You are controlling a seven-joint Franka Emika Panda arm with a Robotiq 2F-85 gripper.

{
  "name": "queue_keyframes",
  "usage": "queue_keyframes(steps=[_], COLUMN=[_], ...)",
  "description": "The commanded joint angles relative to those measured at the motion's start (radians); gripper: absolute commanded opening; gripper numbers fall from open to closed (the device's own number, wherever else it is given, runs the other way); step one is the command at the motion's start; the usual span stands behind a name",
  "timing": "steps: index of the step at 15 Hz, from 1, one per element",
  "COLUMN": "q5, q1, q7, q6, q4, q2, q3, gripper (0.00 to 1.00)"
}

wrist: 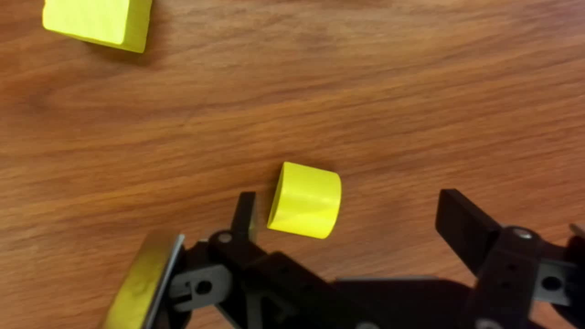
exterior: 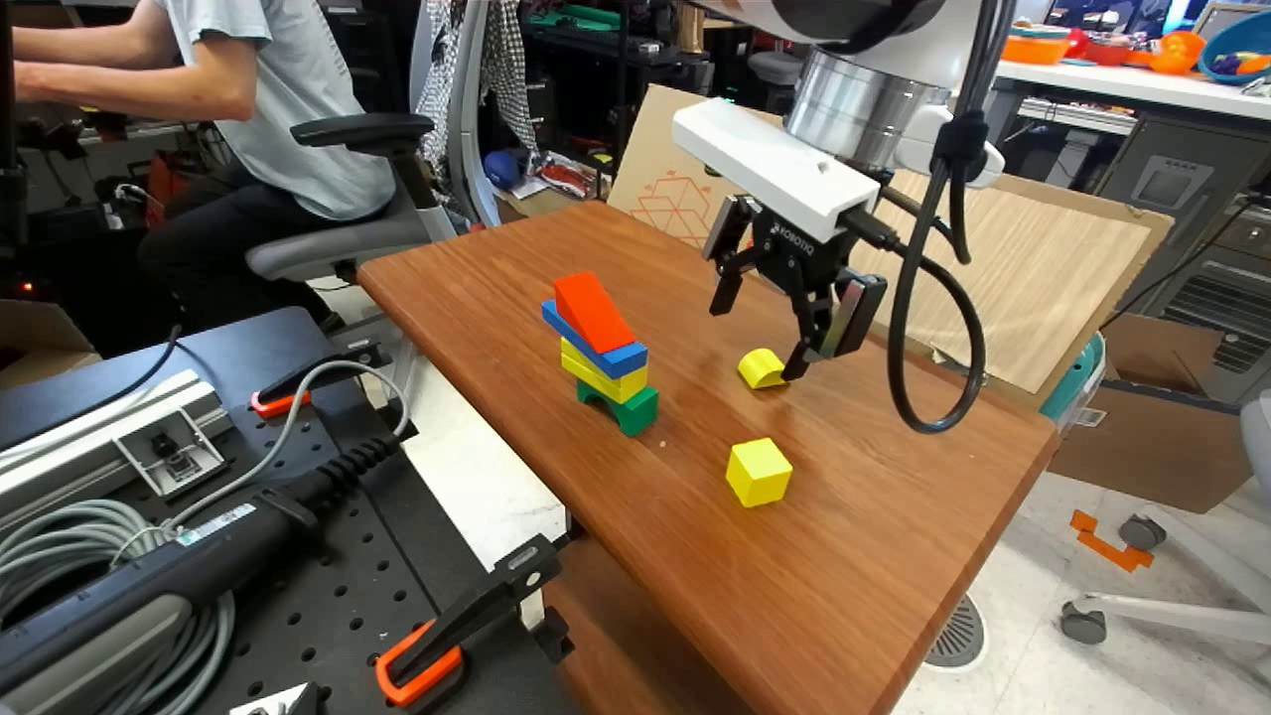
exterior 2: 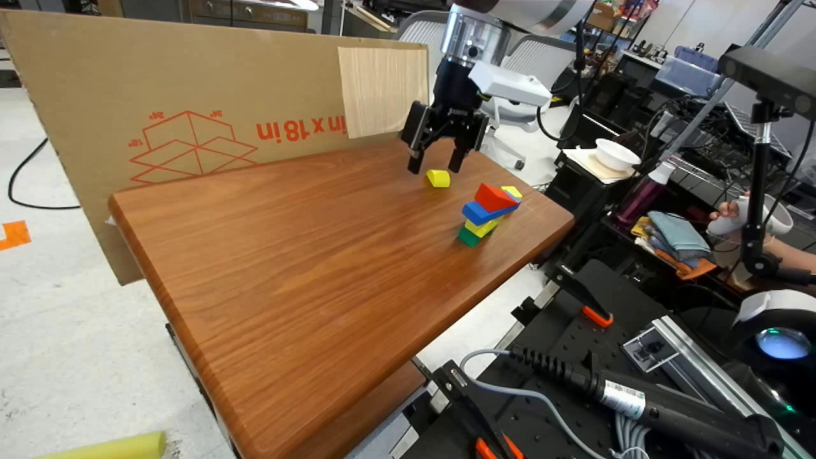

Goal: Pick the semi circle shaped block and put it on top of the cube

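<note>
Semi circle shaped block [wrist: 305, 201] lies on the counter [exterior: 844, 556] below the wide-spread, empty end effector [wrist: 348, 195]; in the wrist view it shows between the fingertips [wrist: 244, 210], nearer the picture-left one, so centring probably wants checking before descent

The semi circle shaped block [wrist: 307, 200] is a small bright yellow half-round, flat side down, curved side up. In an exterior view it's pretty close to the far edge of the counter [exterior 2: 274, 287], over toward the far right corner. The cube [exterior: 760, 473] is plain yellow too, bit bigger, sitting flat, apart from it and further in from that same edge.
</note>
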Motion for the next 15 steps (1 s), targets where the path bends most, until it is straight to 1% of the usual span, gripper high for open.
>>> queue_keyframes(steps=[1, 2, 3, 4, 5, 8, 12, 13, 15], q5=[-0.015, -0.016, -0.016, -0.018, -0.019, -0.022, -0.019, -0.017, -0.010], q1=[-0.010, -0.010, -0.010, -0.009, -0.008, -0.009, -0.010, -0.013, -0.022], q7=[0.033, 0.039, 0.043, 0.050, 0.054, 0.063, 0.048, 0.042, 0.030], q6=[0.028, 0.030, 0.030, 0.031, 0.030, 0.027, 0.034, 0.032, 0.021], q4=[0.051, 0.057, 0.064, 0.070, 0.076, 0.083, 0.039, 0.027, 0.001], q2=[0.053, 0.062, 0.070, 0.079, 0.086, 0.091, 0.051, 0.038, 0.009], q3=[-0.004, -0.005, -0.005, -0.007, -0.007, -0.011, -0.002, 0.000, 0.005], gripper=[1.00, 0.98, 0.74, 0.73, 0.69, 0.44, 0.17, 0.15, 0.13])
